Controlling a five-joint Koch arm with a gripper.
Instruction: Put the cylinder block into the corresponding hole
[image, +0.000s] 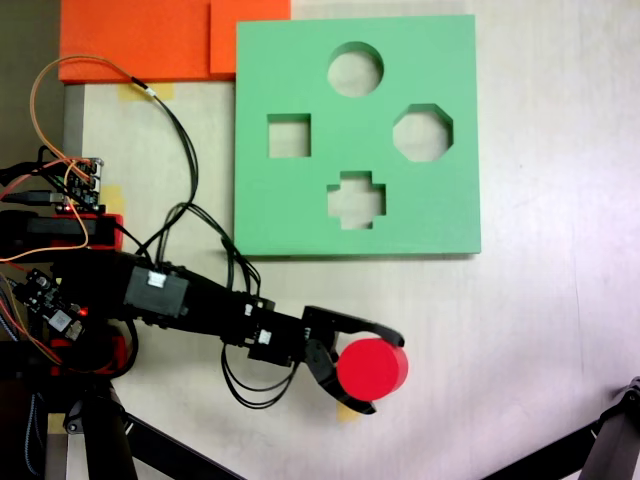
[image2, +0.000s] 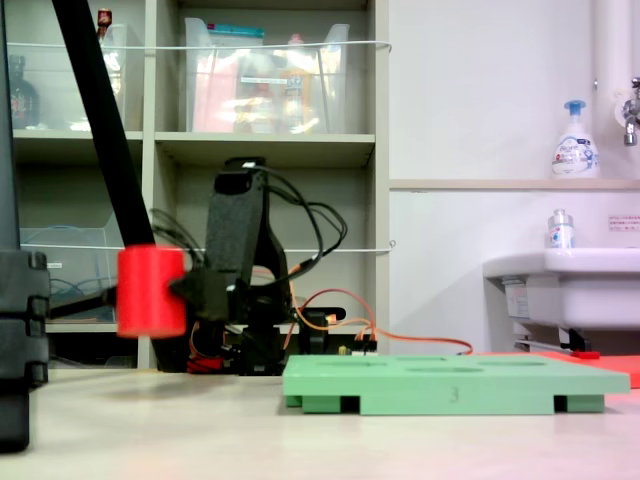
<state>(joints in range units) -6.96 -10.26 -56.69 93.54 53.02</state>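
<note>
The hand (image: 372, 368) is clenched on the cylinder block (image: 372, 368); in the top-down fixed view one black finger (image: 360, 325) curves over the block's far edge and the other shows beneath its near edge, so the block sits between them; in the side-on fixed view the cylinder block (image2: 151, 291) hangs upright, clear above the tabletop (image2: 200, 430), with the hand (image2: 170, 290) meeting its side. The green foam board (image: 280, 210) lies flat on the tabletop (image: 540, 330), up and to the right of the hand in the top-down view; the corresponding hole (image: 355, 70) is at the board's far edge, well apart from the block.
</note>
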